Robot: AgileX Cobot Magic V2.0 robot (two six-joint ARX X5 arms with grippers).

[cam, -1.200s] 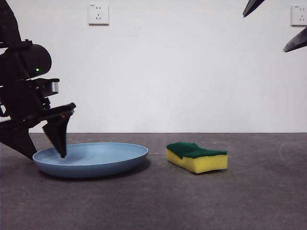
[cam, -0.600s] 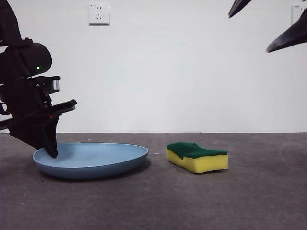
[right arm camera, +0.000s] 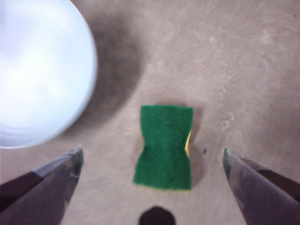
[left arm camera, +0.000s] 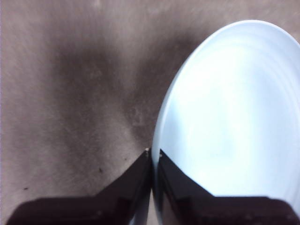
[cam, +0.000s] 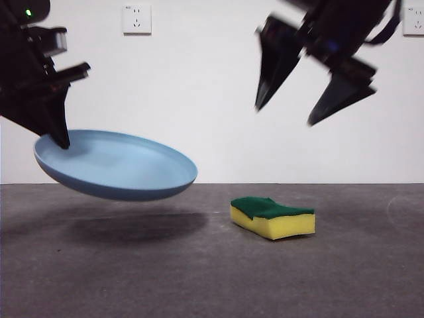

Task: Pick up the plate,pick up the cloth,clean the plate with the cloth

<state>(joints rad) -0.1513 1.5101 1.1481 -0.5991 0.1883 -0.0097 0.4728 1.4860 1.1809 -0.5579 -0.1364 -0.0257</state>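
The left gripper (left arm camera: 152, 153) was clamped on the rim of the blue plate (cam: 116, 165) and held it tilted in the air above the table (cam: 212, 265). The right gripper (cam: 286, 112) hung wide open, high over the cloth (cam: 271, 216), which lay on the table, green side up.

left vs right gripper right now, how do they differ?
The left gripper is shut on the rim of the wide light blue plate, holding it tilted off the grey table. The right gripper is open and empty, above the yellow sponge with green scouring top. Both are black.
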